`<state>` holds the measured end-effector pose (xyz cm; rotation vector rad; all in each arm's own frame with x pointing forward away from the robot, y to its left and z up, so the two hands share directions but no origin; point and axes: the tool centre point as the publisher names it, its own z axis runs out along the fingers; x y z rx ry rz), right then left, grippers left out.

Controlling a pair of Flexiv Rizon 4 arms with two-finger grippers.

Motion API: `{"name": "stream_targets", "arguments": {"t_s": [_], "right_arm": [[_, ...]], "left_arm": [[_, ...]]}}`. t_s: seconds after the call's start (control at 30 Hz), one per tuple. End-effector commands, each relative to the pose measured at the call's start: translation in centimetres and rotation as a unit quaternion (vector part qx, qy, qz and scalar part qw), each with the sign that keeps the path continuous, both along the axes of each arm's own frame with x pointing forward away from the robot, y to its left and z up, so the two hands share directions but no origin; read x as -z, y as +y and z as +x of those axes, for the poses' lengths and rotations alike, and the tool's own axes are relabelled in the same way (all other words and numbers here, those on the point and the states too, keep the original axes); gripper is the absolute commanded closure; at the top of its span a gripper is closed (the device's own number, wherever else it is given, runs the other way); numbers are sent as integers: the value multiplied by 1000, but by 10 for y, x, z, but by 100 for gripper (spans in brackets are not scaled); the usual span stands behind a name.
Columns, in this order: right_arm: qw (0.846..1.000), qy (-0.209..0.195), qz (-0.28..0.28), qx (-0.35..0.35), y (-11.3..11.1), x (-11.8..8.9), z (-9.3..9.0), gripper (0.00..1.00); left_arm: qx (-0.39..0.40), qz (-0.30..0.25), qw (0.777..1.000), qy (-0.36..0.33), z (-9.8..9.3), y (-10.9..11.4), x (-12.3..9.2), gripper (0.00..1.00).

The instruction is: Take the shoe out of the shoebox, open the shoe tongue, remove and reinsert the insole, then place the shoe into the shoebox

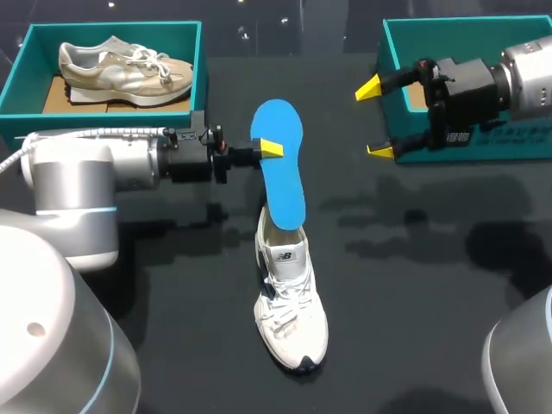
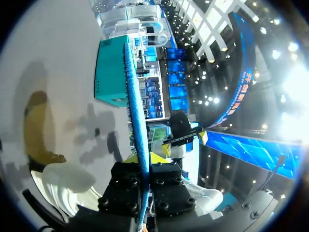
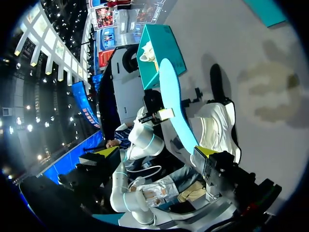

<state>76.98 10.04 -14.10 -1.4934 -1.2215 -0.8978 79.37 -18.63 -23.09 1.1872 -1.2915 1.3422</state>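
Pincers number two, each with two yellow-tipped fingers. The left pincer point(image 1: 269, 148) is clamped on the long edge of the single blue insole point(image 1: 280, 177), with one finger on each face (the left wrist view shows the insole edge-on, pinched between them). The insole is held off the counter point(image 1: 414, 285) at a tilt. One rounded end points toward the far side and the other comes down at the heel opening of the white shoe point(image 1: 291, 306). Whether that lower end touches the shoe or hangs just over it I cannot tell. The right pincer point(image 1: 374, 119) has its fingers spread wide and holds nothing. It is just beside the left wall of the right shoebox point(image 1: 390, 43), well apart from the insole.

Shoes number two. The white shoe stands upright on the counter under the insole, toe toward the robot, laces showing. A small dark logo point(image 1: 288, 256) sits near its opening. A label on the right pincer's body is too small to read. The beige shoe point(image 1: 125, 67) lies inside the left shoebox point(image 1: 200, 78).

Shoeboxes number two, both teal and open-topped, at the counter's far left and far right.
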Motion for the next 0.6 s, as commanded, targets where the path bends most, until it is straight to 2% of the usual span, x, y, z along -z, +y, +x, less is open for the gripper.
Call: {"name": "stream_targets", "arguments": {"t_s": [0.03, 0.37, 0.6], "right_arm": [[1000, 5, 25, -1, 1, 7, 4, 0], [999, 13, 41, -6, 4, 12, 7, 0], [998, 7, 66, 1, 6, 17, 8, 0]], "left_arm": [[-11, 9, 997, -74, -5, 0, -13, 100], [-12, 4, 967, -255, -14, 0, -37, 100], [-30, -13, 921, -388, -18, 3, -45, 100]]}}
